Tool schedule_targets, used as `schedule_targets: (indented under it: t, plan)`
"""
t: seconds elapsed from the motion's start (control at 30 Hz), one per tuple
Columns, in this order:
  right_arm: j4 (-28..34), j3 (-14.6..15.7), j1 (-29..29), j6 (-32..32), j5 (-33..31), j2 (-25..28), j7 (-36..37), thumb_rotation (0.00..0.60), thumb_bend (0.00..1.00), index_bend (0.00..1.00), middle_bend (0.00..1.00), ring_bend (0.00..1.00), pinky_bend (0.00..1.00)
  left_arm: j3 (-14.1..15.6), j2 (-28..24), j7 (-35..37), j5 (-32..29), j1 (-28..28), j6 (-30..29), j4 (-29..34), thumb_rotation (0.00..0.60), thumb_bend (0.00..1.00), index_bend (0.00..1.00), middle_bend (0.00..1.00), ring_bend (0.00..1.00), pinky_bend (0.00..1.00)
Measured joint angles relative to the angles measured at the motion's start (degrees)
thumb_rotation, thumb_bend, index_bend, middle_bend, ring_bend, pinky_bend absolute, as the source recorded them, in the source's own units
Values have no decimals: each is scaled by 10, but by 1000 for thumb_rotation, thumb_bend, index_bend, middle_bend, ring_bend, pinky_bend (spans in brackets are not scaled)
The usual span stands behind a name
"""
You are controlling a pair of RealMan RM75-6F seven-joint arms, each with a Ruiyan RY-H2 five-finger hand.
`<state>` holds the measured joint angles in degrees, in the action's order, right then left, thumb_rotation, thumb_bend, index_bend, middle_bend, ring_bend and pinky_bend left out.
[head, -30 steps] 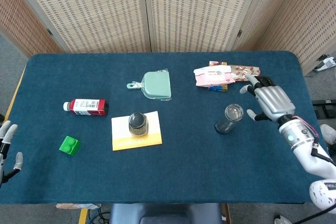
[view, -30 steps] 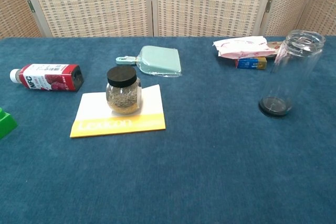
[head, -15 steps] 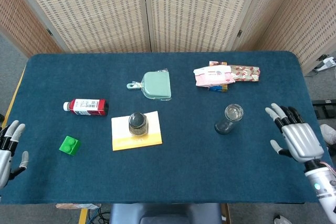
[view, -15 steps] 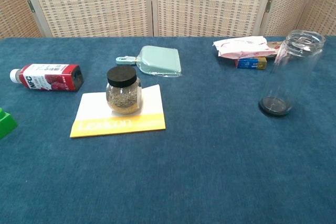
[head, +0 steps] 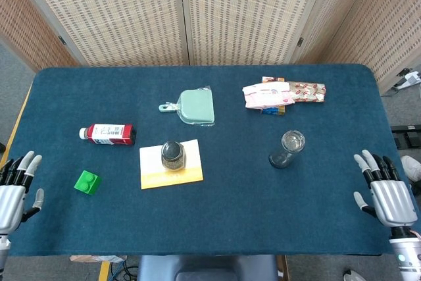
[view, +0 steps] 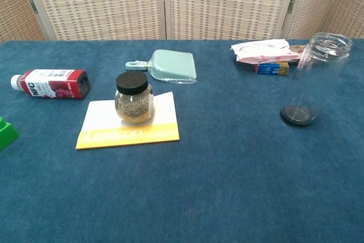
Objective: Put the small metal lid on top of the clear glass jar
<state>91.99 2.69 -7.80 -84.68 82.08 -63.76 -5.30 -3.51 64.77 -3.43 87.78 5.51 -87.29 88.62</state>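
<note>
Neither hand is at work on the jar. The right hand [head: 388, 197] hangs at the near right edge of the table [head: 237, 215], fingers spread and empty; the left hand [head: 14, 190] sits the same way at the near left edge, also holding nothing. Neither shows in the chest view.

The jar [head: 289, 148] stands upright on the right part of the table, near the packets [head: 279, 95] behind it and well apart from both hands, the right one being the nearer. In the chest view its rim looks bare and the mouth open. A dark disc [view: 297, 115] shows at its foot, which may be the jar's own base or the lid lying there; I cannot tell which, and the only other lid in view is the black one on the small jar on the book.

So the step in hand reads as idle: the lid is not plainly seated, and no hand is reaching. If the disc is the lid, the next move calls for the right hand to come forward to the jar, get the disc free, lift it level and set it squarely on the rim without tipping the tall glass.
</note>
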Motion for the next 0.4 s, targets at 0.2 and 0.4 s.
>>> schedule_targets:
  t: [0.2, 0.4]
  plan:
    - [-2, -12, 6, 8, -5, -2, 5, 600, 357, 21, 0, 0, 0, 2, -1, 3, 4, 2, 1, -2, 600, 501, 0, 0, 0, 0]
    - [-3, -17, 9, 17, -5, -4, 3, 600, 356, 21, 0, 0, 0, 2, 0, 9, -1, 6, 10, -5, 600, 501, 0, 0, 0, 0]
